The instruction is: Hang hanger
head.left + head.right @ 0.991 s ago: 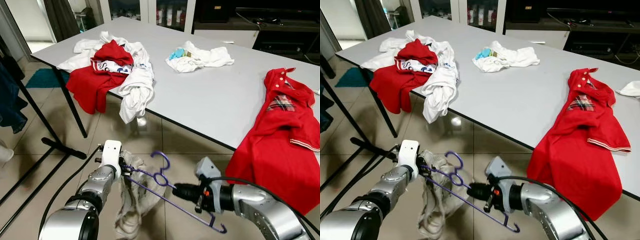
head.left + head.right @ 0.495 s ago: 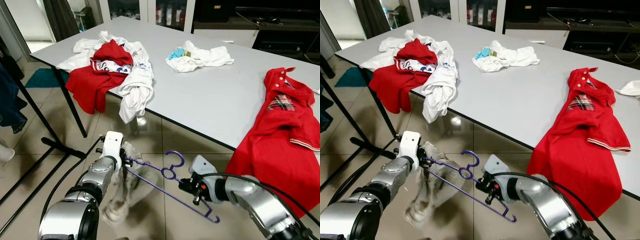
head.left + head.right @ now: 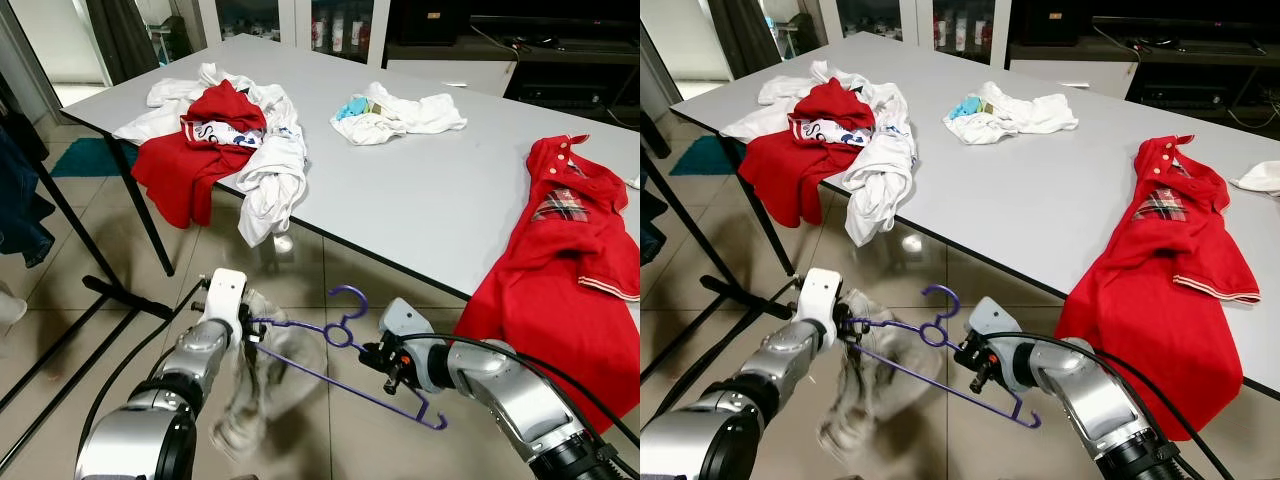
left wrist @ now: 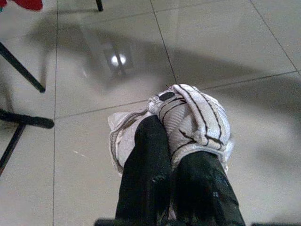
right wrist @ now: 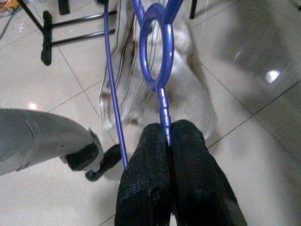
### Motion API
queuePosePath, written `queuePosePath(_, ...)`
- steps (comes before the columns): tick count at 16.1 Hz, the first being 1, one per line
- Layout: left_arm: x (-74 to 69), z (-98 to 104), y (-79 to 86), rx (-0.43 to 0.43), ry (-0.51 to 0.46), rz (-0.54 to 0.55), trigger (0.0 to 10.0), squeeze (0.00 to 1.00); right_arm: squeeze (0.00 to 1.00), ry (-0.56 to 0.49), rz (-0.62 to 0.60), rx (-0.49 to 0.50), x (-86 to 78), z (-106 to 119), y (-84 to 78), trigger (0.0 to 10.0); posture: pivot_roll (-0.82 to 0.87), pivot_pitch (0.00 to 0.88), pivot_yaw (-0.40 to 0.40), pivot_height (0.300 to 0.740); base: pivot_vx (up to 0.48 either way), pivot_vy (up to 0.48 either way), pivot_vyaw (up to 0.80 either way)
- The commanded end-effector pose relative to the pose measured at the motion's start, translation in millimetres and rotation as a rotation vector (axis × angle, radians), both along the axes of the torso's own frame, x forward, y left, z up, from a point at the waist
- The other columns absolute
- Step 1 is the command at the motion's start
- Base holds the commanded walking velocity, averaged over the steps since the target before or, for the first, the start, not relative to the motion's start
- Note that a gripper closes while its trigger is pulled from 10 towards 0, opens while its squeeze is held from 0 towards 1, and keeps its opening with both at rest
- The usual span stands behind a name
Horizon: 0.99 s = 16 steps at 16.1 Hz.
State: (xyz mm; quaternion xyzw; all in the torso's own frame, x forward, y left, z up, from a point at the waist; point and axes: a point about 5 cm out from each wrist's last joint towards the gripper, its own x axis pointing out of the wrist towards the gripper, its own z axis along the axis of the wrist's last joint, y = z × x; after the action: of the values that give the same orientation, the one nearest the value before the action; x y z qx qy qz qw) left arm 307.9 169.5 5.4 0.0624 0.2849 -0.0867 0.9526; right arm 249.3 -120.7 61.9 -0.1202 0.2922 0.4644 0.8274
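2 tools grip: right tool (image 5: 168, 136) pinches purple hanger (image 3: 345, 345), left tool (image 4: 171, 141) clamps striped garment (image 4: 193, 117).

I see a grey table (image 3: 430, 190) over a tiled floor (image 3: 80, 340). Red polo shirt (image 3: 560, 270) hangs off the table's near right edge. Pile of red and white clothes (image 3: 225, 140) on its left end, spilling over. Small white bundle (image 3: 400, 113) sits mid-table toward the far side. Black rack legs (image 3: 110, 290) stand left of the table.
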Motion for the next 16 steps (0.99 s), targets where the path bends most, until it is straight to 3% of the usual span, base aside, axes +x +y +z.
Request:
queuePosePath(1,5.4,6.4,-29.9,-0.057,-0.04,-0.12,10.0,0.0,0.0,-0.073,0.071,0.093,5.7,21.4,26.7,10.0,-0.13,0.0,0.046,0.74,0.0,0.0,0.0)
queuePosePath(4,4.6,5.6,-33.5,-0.062,-0.04,-0.126,10.0,0.0,0.0,-0.074,0.062,0.133,9.4,27.5,33.4,10.0,-0.12,0.0,0.043,0.74,0.0,0.0,0.0)
queuePosePath(9,2.6,3.5,-28.1,-0.056,-0.038,-0.107,10.0,0.0,0.0,-0.039,0.031,0.148,6.8,24.9,26.3,10.0,-0.12,0.0,0.041,0.74,0.0,0.0,0.0)
queuePosePath(16,8.3,9.8,-14.5,-0.039,-0.061,-0.056,10.0,0.0,0.0,0.056,0.104,0.183,-19.7,21.2,16.8,10.0,-0.12,0.0,0.037,0.74,0.0,0.0,0.0)
